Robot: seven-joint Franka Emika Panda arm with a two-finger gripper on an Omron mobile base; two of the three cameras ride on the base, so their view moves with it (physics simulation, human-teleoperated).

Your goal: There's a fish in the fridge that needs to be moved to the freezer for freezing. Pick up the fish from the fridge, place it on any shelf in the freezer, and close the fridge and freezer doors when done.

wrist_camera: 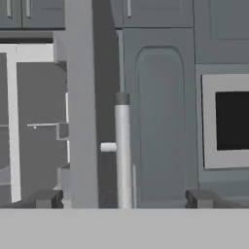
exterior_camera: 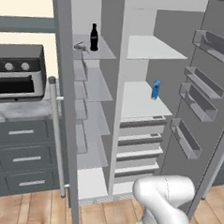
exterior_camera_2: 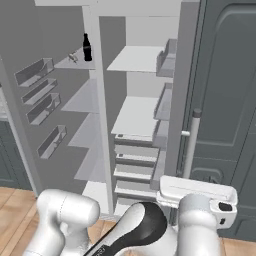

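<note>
My gripper (wrist_camera: 124, 198) stands spread, empty; the fridge door handle (wrist_camera: 122, 155) rises directly ahead between my fingertips (wrist_camera: 47, 198). The fish (exterior_camera: 80, 47) lies well beyond, beside a bottle (exterior_camera: 94, 37).

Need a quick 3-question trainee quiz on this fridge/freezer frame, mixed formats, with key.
1. True or false: both doors of the appliance stand open.
2. Multiple choice: what stands beside the fish on the top shelf of the left compartment? A) a blue carton B) a dark bottle C) a bowl
3. Fill in: in the hand view, the gripper faces the vertical ____ of the right door.

Key:
1. True: the left door and the right door are both swung out.
2. B: the dark bottle stands next to the fish; the blue carton sits in the right compartment.
3. Handle; the gripper's fingers are spread on either side of it, apart from it.
</note>
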